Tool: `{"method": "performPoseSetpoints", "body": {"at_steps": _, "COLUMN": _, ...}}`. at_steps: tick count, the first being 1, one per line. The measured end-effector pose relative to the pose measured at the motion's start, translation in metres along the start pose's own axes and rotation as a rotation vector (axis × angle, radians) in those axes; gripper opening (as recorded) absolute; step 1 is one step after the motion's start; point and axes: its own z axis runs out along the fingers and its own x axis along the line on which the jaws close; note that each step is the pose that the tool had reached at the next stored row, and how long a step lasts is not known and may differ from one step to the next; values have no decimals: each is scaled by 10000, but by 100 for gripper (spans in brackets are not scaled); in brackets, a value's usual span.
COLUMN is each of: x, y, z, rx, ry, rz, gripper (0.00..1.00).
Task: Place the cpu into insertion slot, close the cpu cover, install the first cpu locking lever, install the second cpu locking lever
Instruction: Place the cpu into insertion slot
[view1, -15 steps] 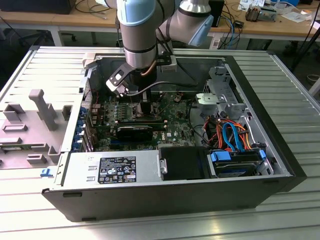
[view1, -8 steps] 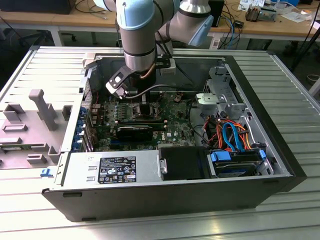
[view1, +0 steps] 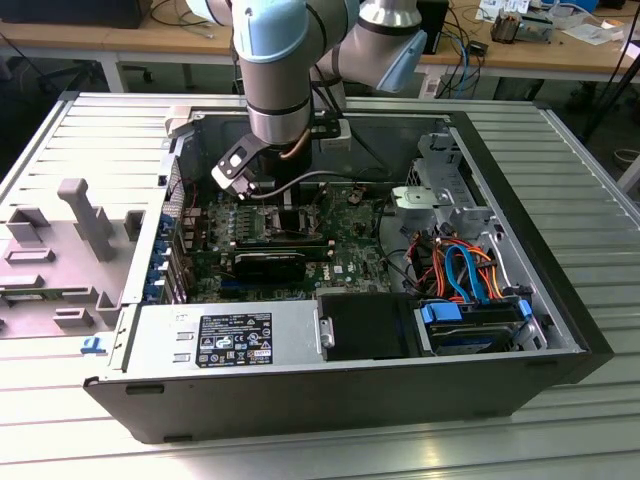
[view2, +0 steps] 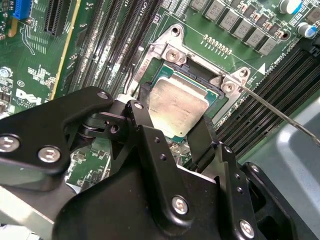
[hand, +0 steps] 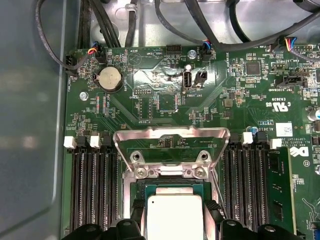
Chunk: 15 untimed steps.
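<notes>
Silver cpu (view2: 177, 105) below open jaws at insertion slot (view2: 197, 80); cpu cover (hand: 172, 135) raised.

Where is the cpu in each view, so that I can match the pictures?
Exterior view: the arm covers its spot on the green motherboard.
Second wrist view: the cpu sits at the insertion slot.
First wrist view: the cpu, beside the open cpu cover.
Shared landmark: the green motherboard.

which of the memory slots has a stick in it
the outermost slot of the bank across the cpu from the coin battery: a green module sits in it, while the other black slots look empty
</notes>
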Motion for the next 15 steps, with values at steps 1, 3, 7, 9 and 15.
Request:
{"method": "performPoseSetpoints", "body": {"at_steps": 1, "x": 2, "y": 0, "z": 2, "rx": 0, "ry": 0, "rz": 8, "gripper": 54}}
{"method": "performPoseSetpoints", "body": {"at_steps": 3, "x": 2, "y": 0, "z": 3, "rx": 0, "ry": -2, "rz": 14, "gripper": 54}}
{"method": "performPoseSetpoints", "body": {"at_steps": 7, "x": 3, "y": 0, "z": 4, "rx": -1, "ry": 0, "rz": 15, "gripper": 54}}
{"method": "performPoseSetpoints", "body": {"at_steps": 9, "x": 5, "y": 1, "z": 10, "rx": -8, "ry": 15, "rz": 17, "gripper": 55}}
{"method": "performPoseSetpoints", "body": {"at_steps": 15, "x": 3, "y": 0, "z": 5, "rx": -1, "ry": 0, "rz": 16, "gripper": 62}}
